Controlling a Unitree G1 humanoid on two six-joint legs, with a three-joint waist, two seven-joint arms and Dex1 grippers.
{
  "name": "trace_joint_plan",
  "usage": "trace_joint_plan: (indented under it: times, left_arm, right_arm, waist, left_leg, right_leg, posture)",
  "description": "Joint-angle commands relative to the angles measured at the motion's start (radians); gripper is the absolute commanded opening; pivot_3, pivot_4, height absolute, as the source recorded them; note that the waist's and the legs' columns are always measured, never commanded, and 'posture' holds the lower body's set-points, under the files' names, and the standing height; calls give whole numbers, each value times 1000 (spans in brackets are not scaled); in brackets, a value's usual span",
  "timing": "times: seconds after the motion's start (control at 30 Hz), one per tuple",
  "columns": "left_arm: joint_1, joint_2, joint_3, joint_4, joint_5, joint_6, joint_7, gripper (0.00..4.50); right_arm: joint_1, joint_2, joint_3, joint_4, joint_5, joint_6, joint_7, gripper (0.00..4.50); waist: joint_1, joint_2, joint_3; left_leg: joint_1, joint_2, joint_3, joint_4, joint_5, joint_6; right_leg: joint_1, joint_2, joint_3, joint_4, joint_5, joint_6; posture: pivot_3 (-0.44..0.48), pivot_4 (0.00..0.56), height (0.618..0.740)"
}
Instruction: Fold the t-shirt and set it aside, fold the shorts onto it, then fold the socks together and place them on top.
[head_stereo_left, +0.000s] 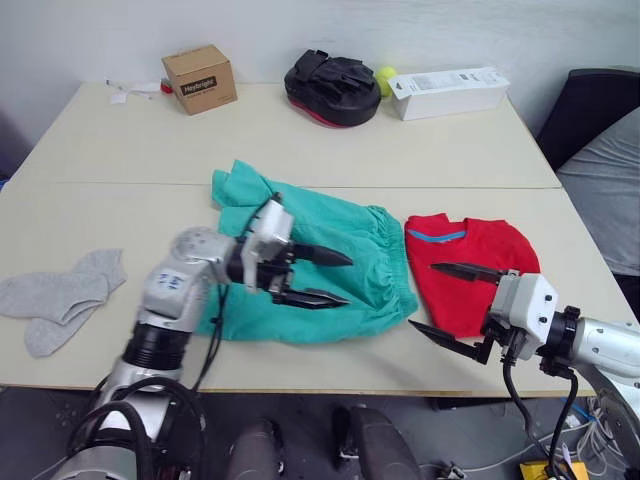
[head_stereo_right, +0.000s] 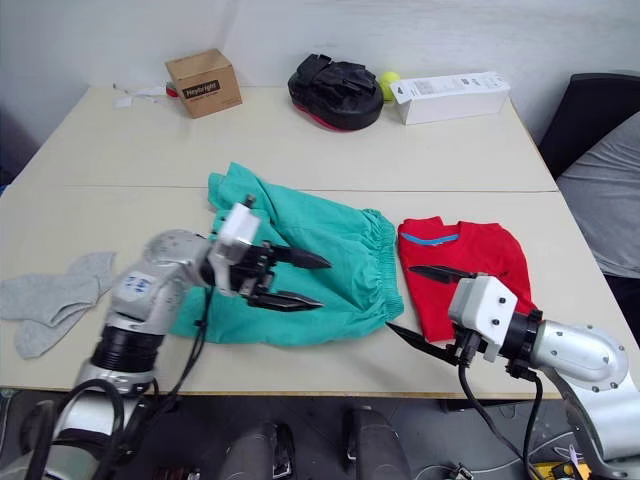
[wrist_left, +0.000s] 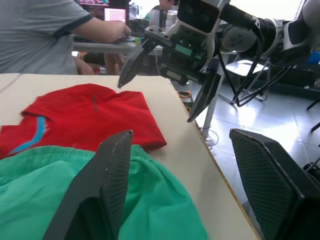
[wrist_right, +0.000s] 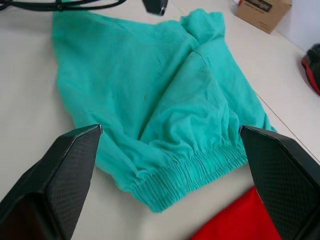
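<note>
The folded t-shirt (head_stereo_left: 468, 272) lies at the table's (head_stereo_left: 300, 150) right near edge. The shorts (head_stereo_left: 320, 265) are spread flat just left of it, waistband toward the shirt, nearly touching. The socks (head_stereo_left: 62, 298) lie together at the far left. My left gripper (head_stereo_left: 312, 277) hovers over the shorts, fingers spread and empty. My right gripper (head_stereo_left: 455, 305) hangs above the shirt's near edge, fingers wide apart, holding nothing.
</note>
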Motion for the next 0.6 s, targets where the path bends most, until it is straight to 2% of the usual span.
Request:
trace_joint_plan:
  times: [0.03,0.1,0.23,0.3,0.4,0.5,0.6]
  left_arm:
    - [77,107,82,-27,31,-83,15,3794]
    - [149,175,101,-14,87,-226,-18,4430]
    - [328,314,122,30,203,-488,-63,4471]
    - [385,346,133,50,224,-530,-44,4471]
    - [447,348,151,52,243,-526,42,4471]
    - [489,348,130,70,301,-563,97,4500]
    - [499,365,114,99,362,-598,141,3879]
  right_arm:
    - [-15,-12,87,-46,-37,-11,35,4500]
    - [-25,-5,146,-30,-92,-41,42,4500]
    - [-68,6,262,60,-231,-111,43,4500]
    - [-89,8,293,108,-276,-159,49,4500]
    - [-140,25,332,201,-350,-211,31,4500]
    - [-184,36,372,284,-412,-284,34,3830]
    - [-208,45,379,319,-424,-325,35,2769]
  waist:
    - [0,0,0]
    - [-1,0,0]
    - [-1,0,0]
    - [0,0,0]
    - [7,0,0]
    - [4,0,0]
    - [2,0,0]
  left_leg:
    - [0,0,0,-1,0,0]
    - [-1,0,0,-2,0,0]
    - [-2,0,1,-1,-3,1]
    - [-2,0,2,-1,-4,3]
    - [-3,-1,1,0,-7,6]
    - [-3,-1,1,0,-8,9]
    - [-2,0,2,-1,-8,9]
  right_leg:
    - [0,0,0,-1,0,0]
    - [0,0,0,-2,0,0]
    - [-1,-1,0,-4,0,-1]
    - [-1,-2,0,-4,0,-1]
    - [-1,-3,0,-5,-1,-1]
    - [-1,-4,0,-5,0,-2]
    - [-2,-3,0,-5,0,-3]
  posture:
    - [0,150,740]
    - [0,150,740]
    - [0,150,740]
    - [0,150,740]
    - [0,150,740]
    - [0,150,740]
    - [0,150,740]
